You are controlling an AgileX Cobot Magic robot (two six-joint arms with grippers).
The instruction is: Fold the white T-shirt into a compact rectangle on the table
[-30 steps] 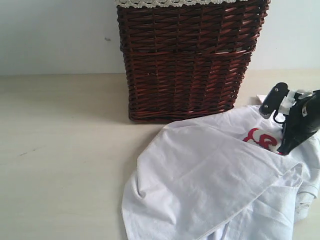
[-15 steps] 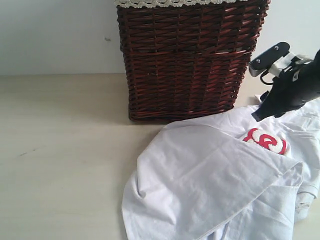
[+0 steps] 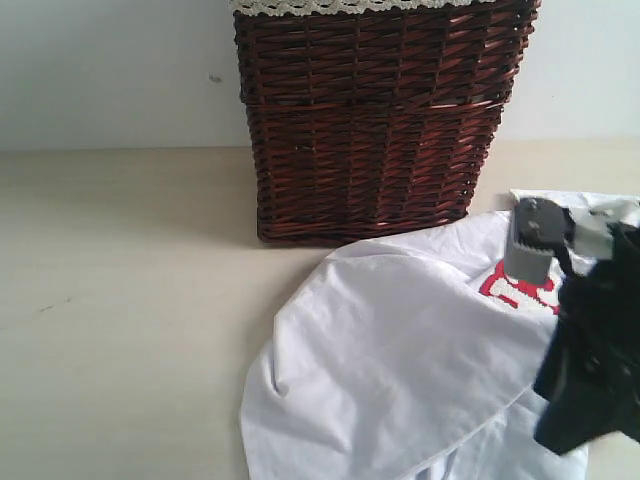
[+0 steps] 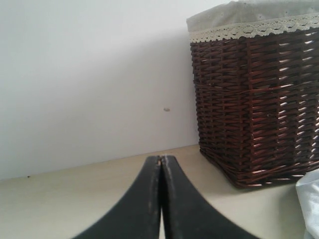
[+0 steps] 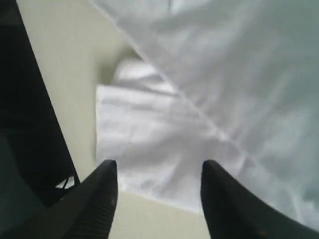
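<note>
- The white T-shirt [image 3: 400, 370] lies crumpled on the table [image 3: 120, 300], in front of the dark brown wicker basket [image 3: 370, 120] and off towards its right corner. One broad layer is thrown over the rest. It is nowhere near a rectangle yet.
- Its far edge runs right up to the foot of the basket; I cannot tell whether the cloth touches the wicker.
- A bit of the red patch [image 3: 515, 290] peeks out from under the top layer, on the side away from the basket's middle.
- The right gripper [image 5: 158, 167] hangs over the shirt's near edge with its jaws apart and nothing between them. Below it lies a loose flap [image 5: 149, 134] sticking out from under the big layer.
- The left gripper [image 4: 161, 158] sits high over bare table on the basket's other side, jaws pressed together and holding nothing.
- What could go wrong, to my eye: the open jaws may pinch only the flap, or the flap and the top layer together, and the fold would then come out skewed.
- With the other arm not pinning anything, a pull could slide the whole shirt across the smooth table instead of folding it.
- A pull towards the basket could bunch the cloth against the weave.
- The basket has a lace trim [image 3: 350, 5] and a pale liner [image 4: 249, 15]. From here nobody can see what is inside it.
</note>
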